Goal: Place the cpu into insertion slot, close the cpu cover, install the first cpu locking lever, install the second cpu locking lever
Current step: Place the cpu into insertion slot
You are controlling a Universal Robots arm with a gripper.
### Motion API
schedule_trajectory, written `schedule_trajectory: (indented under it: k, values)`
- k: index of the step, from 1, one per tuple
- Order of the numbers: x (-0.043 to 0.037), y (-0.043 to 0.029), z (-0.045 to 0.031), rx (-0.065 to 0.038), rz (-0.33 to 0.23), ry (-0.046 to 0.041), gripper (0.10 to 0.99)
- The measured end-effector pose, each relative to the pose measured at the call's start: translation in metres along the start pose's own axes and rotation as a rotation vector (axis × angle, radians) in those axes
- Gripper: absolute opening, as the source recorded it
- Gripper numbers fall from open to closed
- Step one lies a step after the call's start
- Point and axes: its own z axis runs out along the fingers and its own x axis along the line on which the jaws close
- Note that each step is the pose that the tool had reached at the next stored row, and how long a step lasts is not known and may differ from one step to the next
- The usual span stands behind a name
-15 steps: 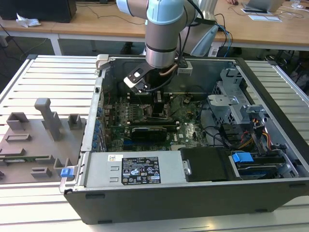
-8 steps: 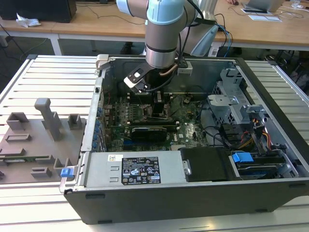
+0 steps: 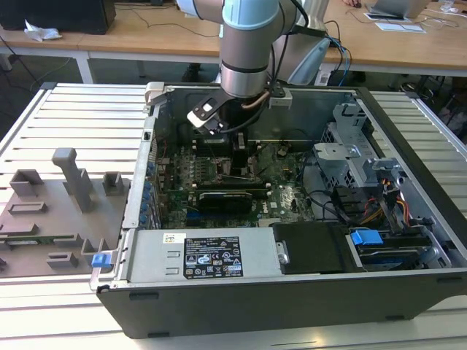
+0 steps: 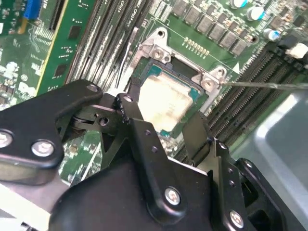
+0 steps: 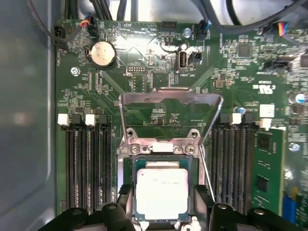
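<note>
One cpu [image 5: 162, 192] lies flat in the single insertion slot [image 5: 129, 173], and the one cpu cover [image 5: 171, 98] stands raised open beyond it. The gripper [image 5: 163, 202] hangs over the chip with its two fingers [image 5: 202, 199] spread, one at each side.

Silver-grey cpu [image 5: 162, 192], dull silver cpu cover [image 5: 144, 98], green motherboard [image 5: 144, 72] striped with black memory slots [image 5: 84, 163]; black gripper [image 4: 160, 114], pale-blue-and-silver arm [image 3: 248, 36].

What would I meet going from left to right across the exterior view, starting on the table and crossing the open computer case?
Grey fixture plate with raised blocks → case's metal side wall → green motherboard → silver drive cage → case's black edge.
</note>
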Motion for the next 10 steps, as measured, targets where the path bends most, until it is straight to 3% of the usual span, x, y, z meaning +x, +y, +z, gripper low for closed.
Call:
schedule_trajectory:
  k: [1, 2, 3, 5, 6, 7, 10]
  values:
    - [0.0019, 0.0000, -0.0025, 0.000, 0.000, -0.0048, 0.608]
    - [0.0033, -0.0001, -0.0035, 0.000, 0.000, -0.0070, 0.537]
    - [0.0035, 0.0000, -0.0035, 0.000, 0.000, -0.0071, 0.412]
    - [0.0031, -0.0006, -0.0029, 0.000, 0.000, -0.0069, 0.294]
    - [0.0026, -0.0009, -0.0024, 0.000, -0.001, -0.0070, 0.173]
    - [0.0019, -0.0010, -0.0016, 0.000, -0.001, -0.0070, 0.114]
    - [-0.0015, -0.0011, 0.0036, 0.000, -0.003, -0.0067, 0.106]
